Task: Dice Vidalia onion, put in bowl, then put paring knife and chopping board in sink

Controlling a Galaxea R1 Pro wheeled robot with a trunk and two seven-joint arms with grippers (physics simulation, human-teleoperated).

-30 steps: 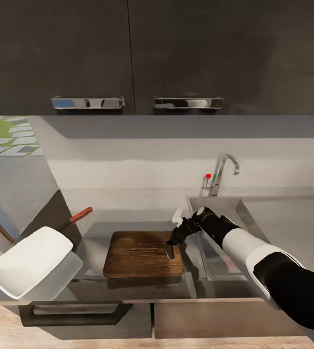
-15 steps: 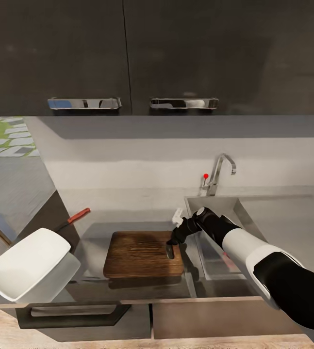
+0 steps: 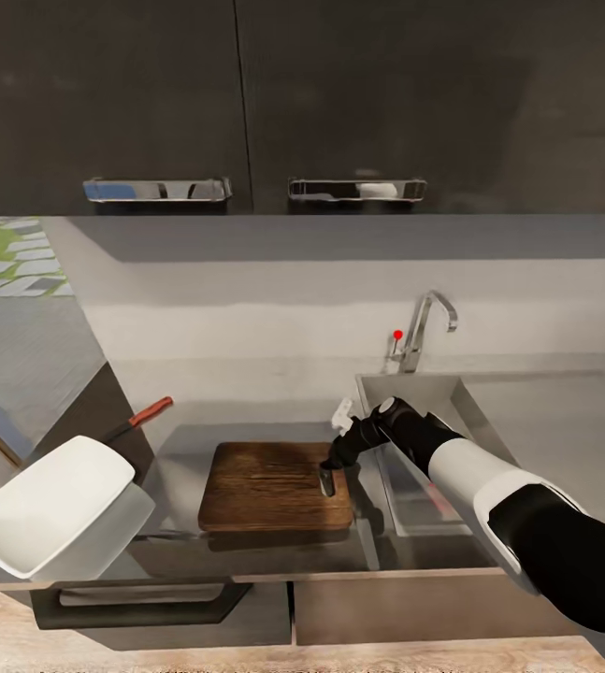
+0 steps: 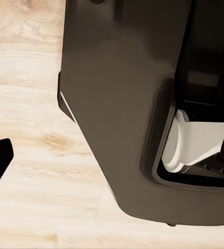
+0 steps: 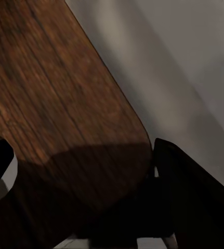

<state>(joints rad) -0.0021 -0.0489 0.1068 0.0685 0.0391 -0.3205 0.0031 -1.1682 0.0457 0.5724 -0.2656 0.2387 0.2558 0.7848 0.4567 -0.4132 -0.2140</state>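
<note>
The dark brown wooden chopping board point(image 3: 274, 487) lies flat on the smooth grey countertop point(image 3: 246, 425), just beside the shiny steel sink point(image 3: 424, 449). Its corners are round and its grain shows in lines. The right gripper point(image 3: 327, 475) is down at the board's end nearest the sink, one finger on each side of that edge. A white squarish bowl point(image 3: 54, 505) sits tilted, far from the sink. Behind the bowl lies the small red-handled paring knife point(image 3: 141, 418). I cannot tell about the left gripper.

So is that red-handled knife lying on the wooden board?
No, the paring knife lies on the countertop behind the bowl, well apart from the chopping board.
</note>
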